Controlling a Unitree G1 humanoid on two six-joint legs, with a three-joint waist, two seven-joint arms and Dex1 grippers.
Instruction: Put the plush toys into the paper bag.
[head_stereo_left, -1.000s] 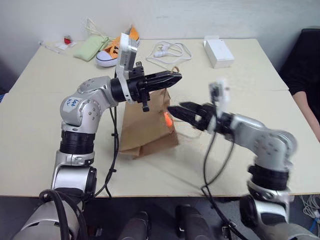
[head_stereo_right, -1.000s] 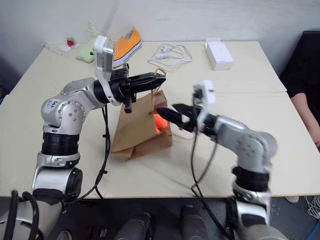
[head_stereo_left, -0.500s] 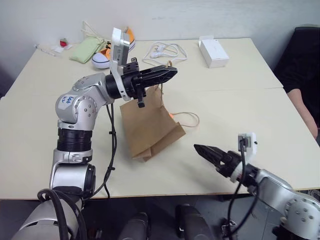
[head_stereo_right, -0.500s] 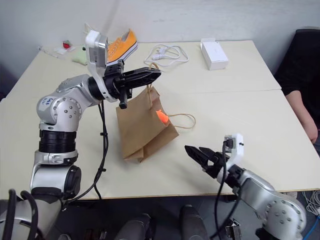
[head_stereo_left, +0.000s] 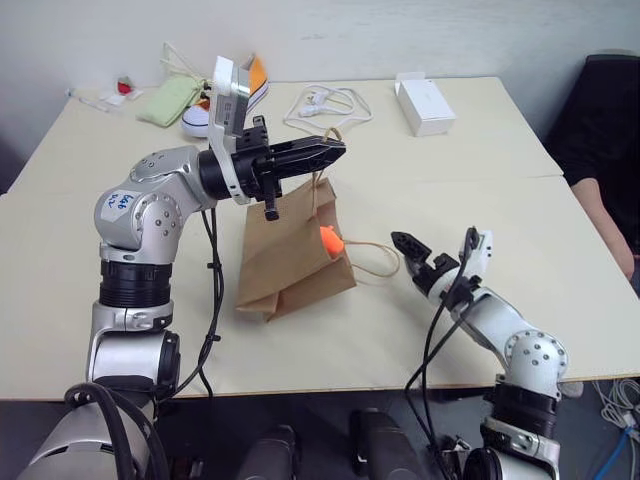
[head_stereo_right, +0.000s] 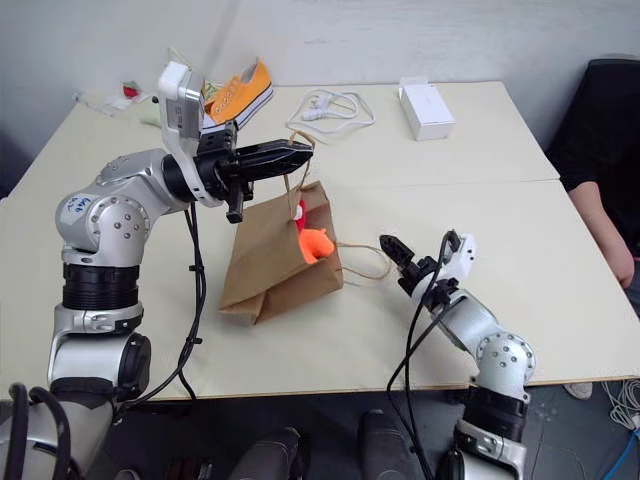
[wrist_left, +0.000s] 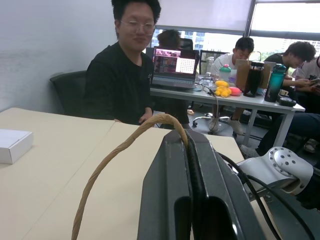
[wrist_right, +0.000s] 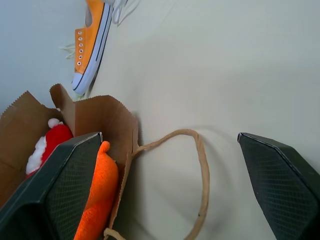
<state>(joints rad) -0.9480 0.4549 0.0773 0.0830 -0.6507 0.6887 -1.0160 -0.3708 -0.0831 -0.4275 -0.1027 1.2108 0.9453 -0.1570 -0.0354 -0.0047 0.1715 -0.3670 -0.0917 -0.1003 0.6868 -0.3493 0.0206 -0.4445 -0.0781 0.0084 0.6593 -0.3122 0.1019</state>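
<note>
The right gripper (head_stereo_left: 411, 250) has drawn back from the paper bag (head_stereo_left: 290, 265).

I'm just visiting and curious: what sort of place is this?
Probably a shared office: seated people work behind an open laptop on a long desk, drink bottles beside it, big windows behind.

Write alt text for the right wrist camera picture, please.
Two open black fingers frame a brown paper bag holding an orange plush toy and a red-and-white one. A loose cord handle lies on the pale table; an orange sneaker rests beyond.
</note>
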